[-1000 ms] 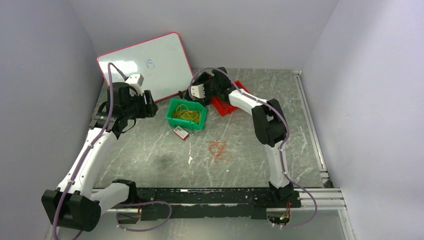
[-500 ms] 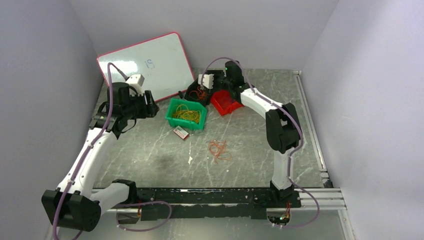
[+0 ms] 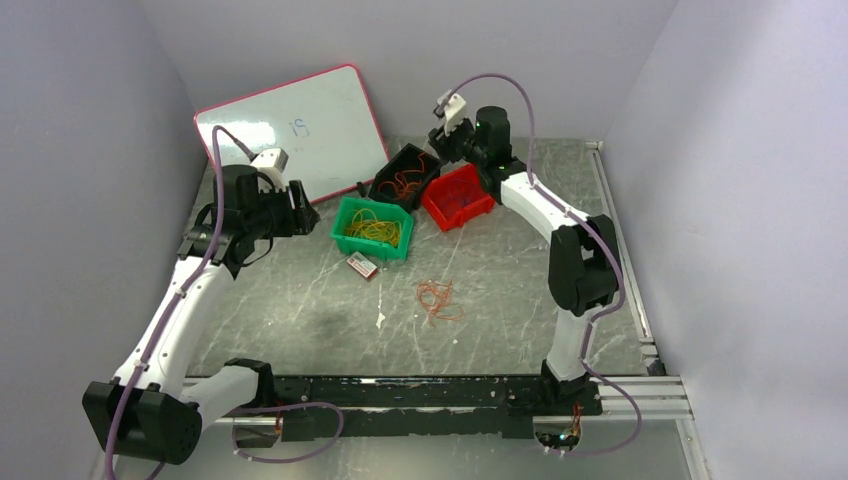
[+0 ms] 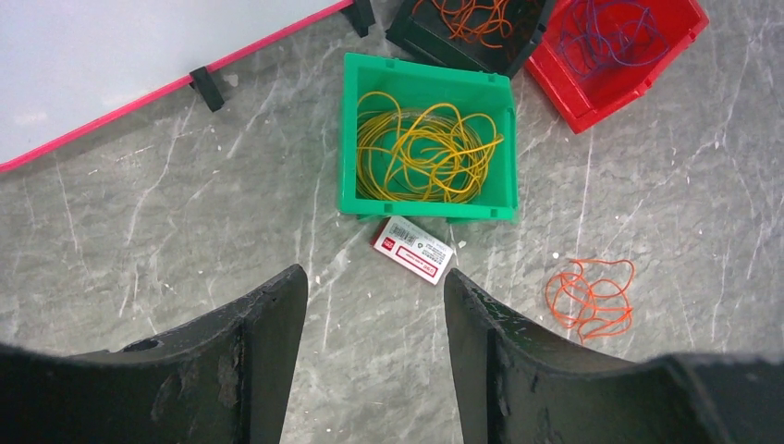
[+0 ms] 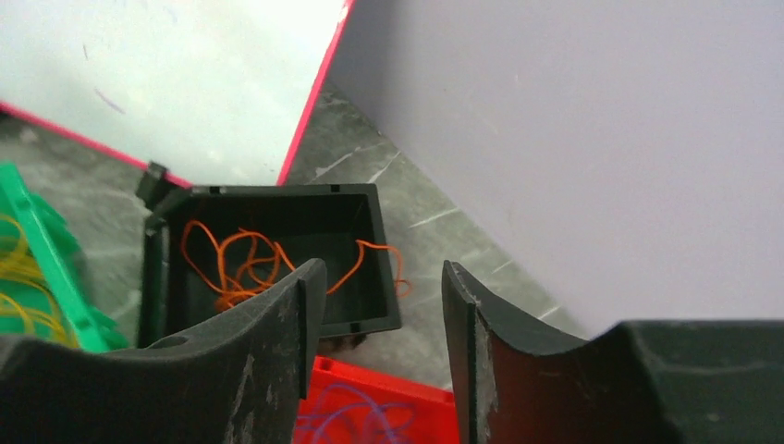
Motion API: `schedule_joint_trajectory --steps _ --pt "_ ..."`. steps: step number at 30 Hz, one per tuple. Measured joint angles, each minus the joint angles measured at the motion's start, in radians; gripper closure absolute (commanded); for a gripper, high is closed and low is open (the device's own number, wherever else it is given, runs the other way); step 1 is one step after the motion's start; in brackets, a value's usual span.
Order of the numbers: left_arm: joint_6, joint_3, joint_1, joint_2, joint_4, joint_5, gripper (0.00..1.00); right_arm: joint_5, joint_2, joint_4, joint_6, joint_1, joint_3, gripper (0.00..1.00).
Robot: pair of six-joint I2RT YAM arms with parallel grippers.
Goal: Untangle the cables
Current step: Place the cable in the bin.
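Note:
A loose bunch of orange cables [image 3: 438, 300] [image 4: 590, 298] lies on the table's middle. Yellow cables [image 3: 375, 229] [image 4: 421, 153] fill the green bin [image 3: 343, 217] [image 4: 349, 139]. More orange cables [image 3: 407, 181] [image 5: 242, 264] lie in the black bin [image 3: 385, 184] [image 5: 374, 277], one loop hanging over its rim. Purple cables [image 4: 618, 32] sit in the red bin [image 3: 436, 211] [image 4: 679, 55]. My left gripper [image 3: 305, 215] [image 4: 374, 282] hovers open and empty left of the green bin. My right gripper [image 3: 443, 138] [image 5: 384, 268] hangs open and empty above the black and red bins.
A pink-framed whiteboard [image 3: 290, 125] [image 4: 111, 65] leans against the back wall at the left. A small red-and-white box [image 3: 361, 265] [image 4: 413, 249] lies just in front of the green bin. Walls close in on the table's back and both sides.
My right arm has risen and drawn back to the right, away from the black bin, its jaws wider apart. Orange cables now show in that bin. The left arm has not moved.

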Motion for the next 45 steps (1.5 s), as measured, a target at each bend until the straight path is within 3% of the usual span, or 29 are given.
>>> schedule_joint_trajectory --steps 13,19,27,45 --pt "-0.018 0.000 0.000 -0.003 0.000 0.024 0.40 0.266 -0.006 0.092 0.890 0.021 -0.082 0.48" --pt "-0.023 0.000 0.000 -0.014 0.000 0.026 0.40 0.337 0.056 0.156 1.151 0.042 -0.067 0.49" --pt "-0.022 0.000 0.000 -0.024 0.000 0.025 0.40 0.358 0.216 0.094 1.289 0.051 0.049 0.48" --pt "-0.013 0.000 0.000 -0.031 0.000 0.025 0.40 0.480 0.318 0.056 1.361 0.070 0.124 0.51"
